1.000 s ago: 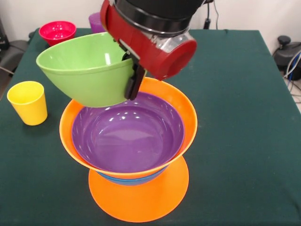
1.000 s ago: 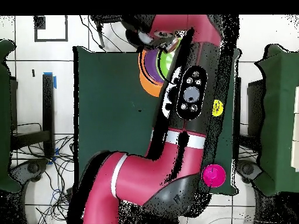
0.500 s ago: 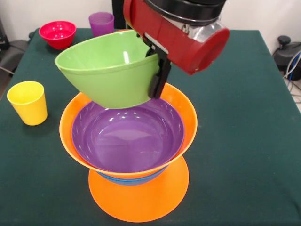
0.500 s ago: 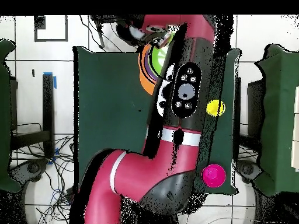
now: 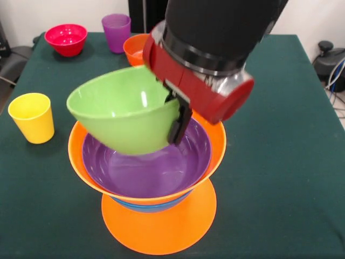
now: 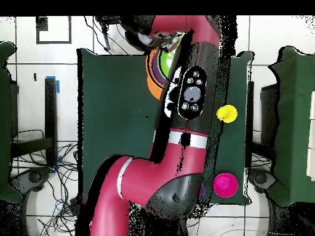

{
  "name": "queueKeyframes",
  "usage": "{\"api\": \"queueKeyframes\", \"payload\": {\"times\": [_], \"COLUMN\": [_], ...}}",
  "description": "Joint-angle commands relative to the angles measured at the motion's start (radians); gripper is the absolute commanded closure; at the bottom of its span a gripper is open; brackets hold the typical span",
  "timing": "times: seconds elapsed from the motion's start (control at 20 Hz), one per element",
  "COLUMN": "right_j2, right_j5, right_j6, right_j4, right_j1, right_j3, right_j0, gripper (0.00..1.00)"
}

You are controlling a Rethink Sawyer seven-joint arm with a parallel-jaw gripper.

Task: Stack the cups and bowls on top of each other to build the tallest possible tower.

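My gripper (image 5: pixel 172 125) is shut on the rim of a medium green bowl (image 5: pixel 124 116) and holds it tilted, with its base still above the wide purple bowl (image 5: pixel 156 170). The purple bowl sits in a large orange bowl (image 5: pixel 216 143), over a blue bowl (image 5: pixel 145 206) and a flat orange plate (image 5: pixel 161 229) at the base: the tower. In the overhead view the arm (image 6: pixel 191 104) covers most of the tower (image 6: pixel 151 86); the green bowl (image 6: pixel 166 60) shows beside it. The yellow cup (image 5: pixel 32 117) stands left of the tower and the purple cup (image 5: pixel 116 31) at the far edge.
A pink-red small bowl (image 5: pixel 66 39) and a small orange-red bowl (image 5: pixel 135 48) stand at the far side of the green table (image 5: pixel 280 135). The overhead view shows the yellow cup (image 6: pixel 227 113) and the pink-red bowl (image 6: pixel 225 185) right of the arm.
My gripper has carried the green bowl to the right, over the tower, then down, so the bowl now hangs lower, still above the purple bowl.
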Motion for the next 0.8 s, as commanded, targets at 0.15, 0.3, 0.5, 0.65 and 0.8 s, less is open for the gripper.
{"api": "queueKeyframes", "payload": {"times": [0.15,0.3,0.5,0.65,0.8], "right_j2": [-0.002,-0.031,-0.063,-0.099,-0.142], "right_j5": [-0.093,-0.079,-0.071,-0.047,-0.019], "right_j6": [-0.075,-0.070,-0.080,-0.088,-0.098], "right_j4": [0.019,0.043,0.077,0.113,0.161], "right_j1": [0.041,0.043,0.051,0.053,0.054], "right_j3": [0.051,0.041,0.029,0.017,0.007], "right_j0": [-0.021,-0.016,-0.023,-0.028,-0.037], "gripper": [1.00,1.00,1.00,1.00,1.00]}}
